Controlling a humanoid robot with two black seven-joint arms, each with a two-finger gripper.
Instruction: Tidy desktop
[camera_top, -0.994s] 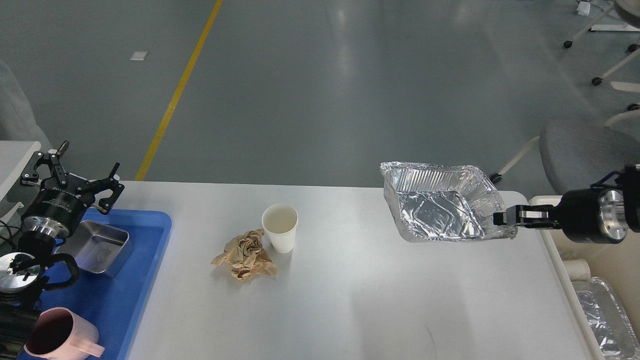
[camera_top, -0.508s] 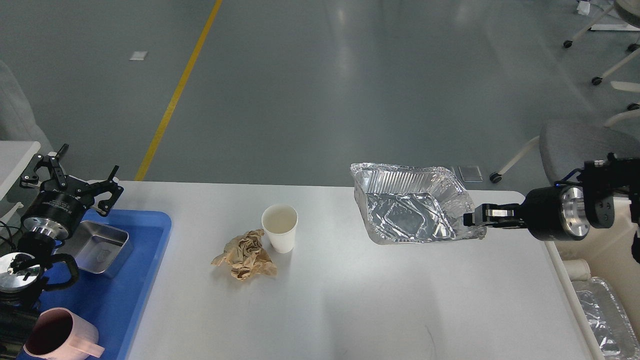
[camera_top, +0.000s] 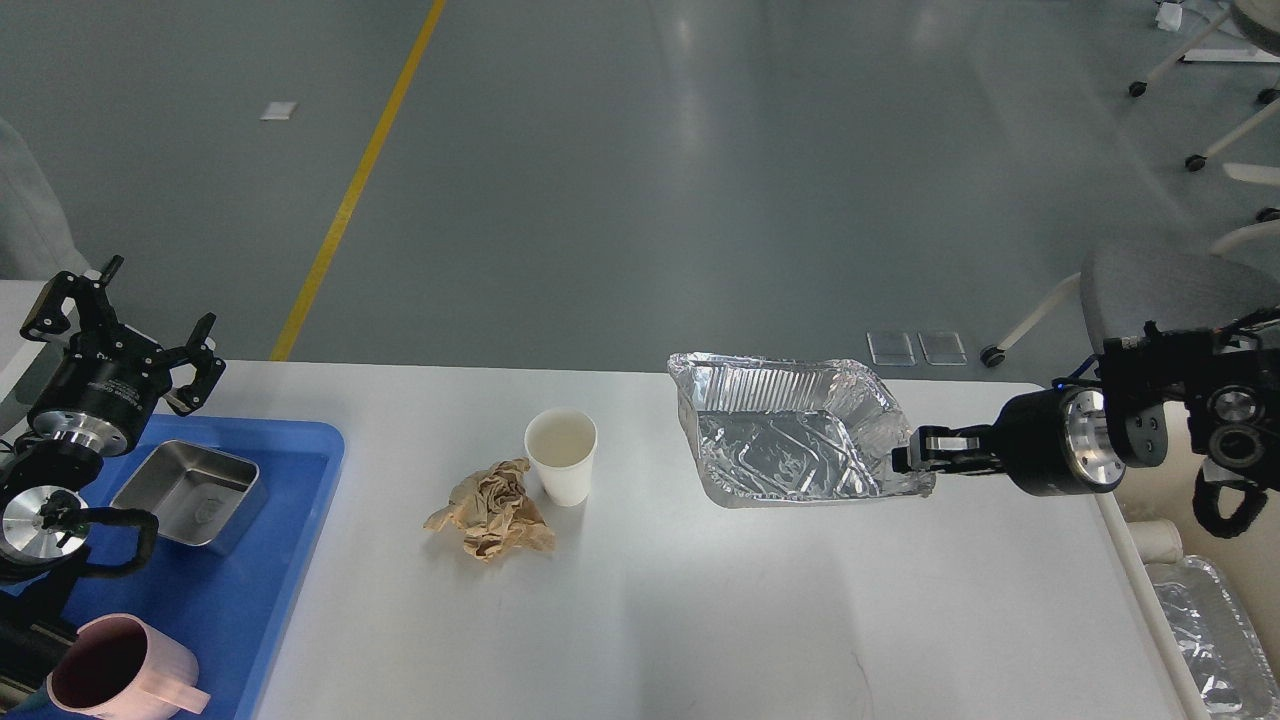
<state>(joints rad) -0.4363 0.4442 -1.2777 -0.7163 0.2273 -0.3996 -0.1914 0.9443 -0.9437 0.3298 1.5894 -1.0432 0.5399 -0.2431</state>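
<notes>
A tidy-up half done: the right gripper (camera_top: 908, 461) pinches the right rim of a foil tray (camera_top: 790, 430), holding it over the far right of the white desktop (camera_top: 700, 620). The left gripper (camera_top: 118, 325) hangs with fingers spread above the blue tray (camera_top: 290, 480) at left, gripping nothing. A paper cup (camera_top: 561, 455) and crumpled brown paper (camera_top: 490, 510) remain mid-table, apparently awaiting clearing.

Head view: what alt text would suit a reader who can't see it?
The right gripper holds a foil tray by its rim above the desktop. A paper cup stands beside crumpled brown paper; the left gripper hangs open.
</notes>
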